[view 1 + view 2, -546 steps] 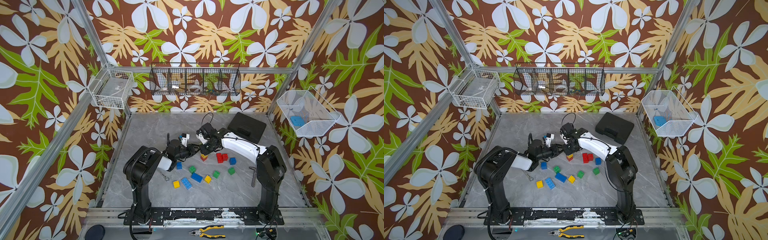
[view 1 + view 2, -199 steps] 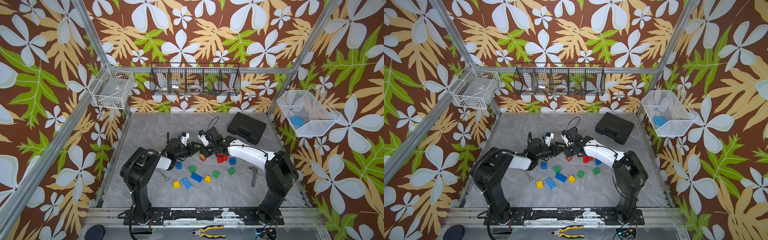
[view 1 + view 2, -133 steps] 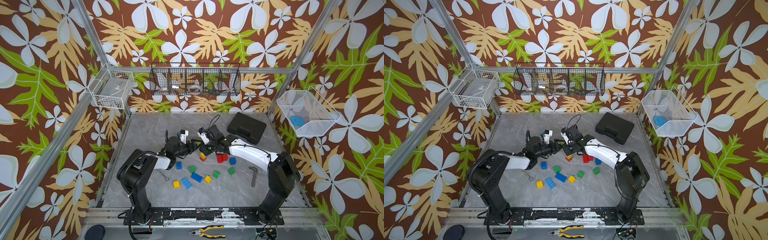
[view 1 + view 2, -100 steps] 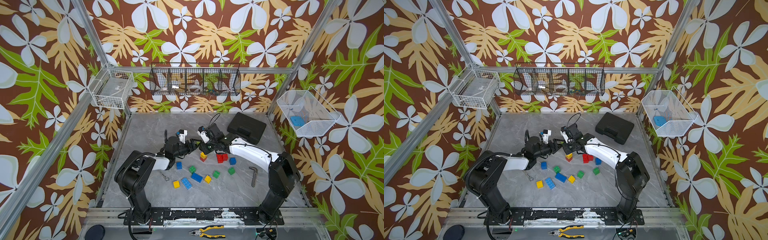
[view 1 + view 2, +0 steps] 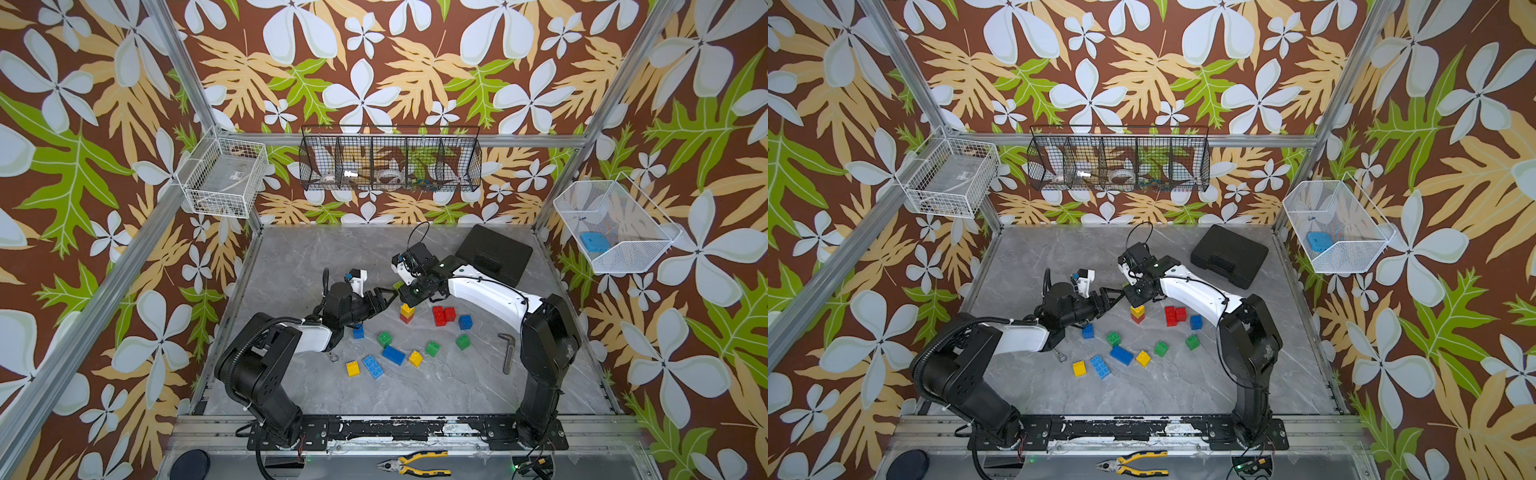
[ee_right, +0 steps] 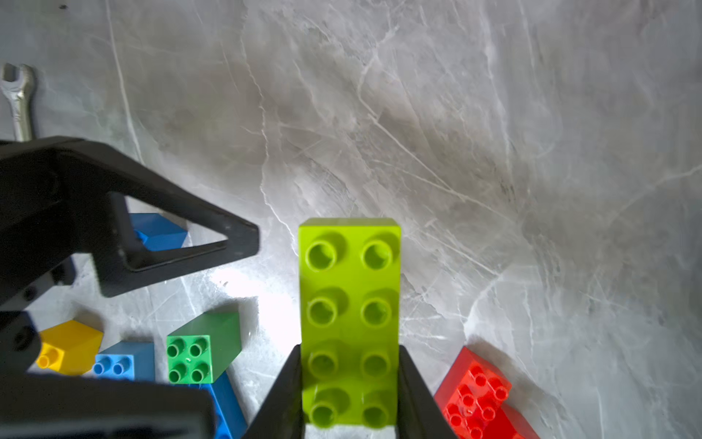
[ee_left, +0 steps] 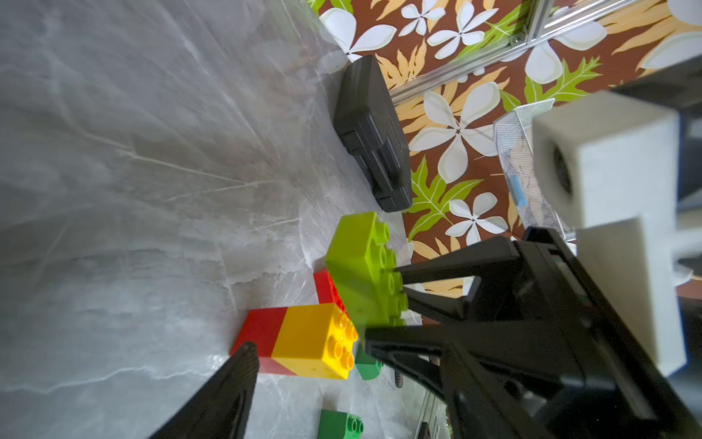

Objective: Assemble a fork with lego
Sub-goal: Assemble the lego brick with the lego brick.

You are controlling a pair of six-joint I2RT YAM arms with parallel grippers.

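Lime-green brick (image 6: 349, 281) clamped in the right gripper (image 6: 349, 347) above the middle of the bench (image 5: 332, 257).
The left gripper (image 5: 386, 296) is held just beside it with jaws apart, nothing gripped; the other bricks (image 5: 392, 354) are scattered toward the front edge.

Grey marbled surface (image 5: 316, 257), loose bricks strewn across its middle.

A black case (image 5: 494, 259) lies flat at the far right corner. Mid-surface stands a red brick (image 5: 405, 319) with a yellow one stacked on it. To its right is a touching red pair (image 5: 443, 314), then a blue square (image 5: 465, 321). Nearer the front lie a second blue (image 5: 358, 331), three green squares (image 5: 384, 338) (image 5: 432, 348) (image 5: 462, 341) set apart, and a long blue (image 5: 393, 354) just beside a yellow square (image 5: 415, 358). Frontmost, another yellow (image 5: 353, 368) lies beside a long light-blue (image 5: 372, 366). A hex key (image 5: 508, 352) lies well to the right, and a small spanner (image 6: 17, 99) lies at the left.
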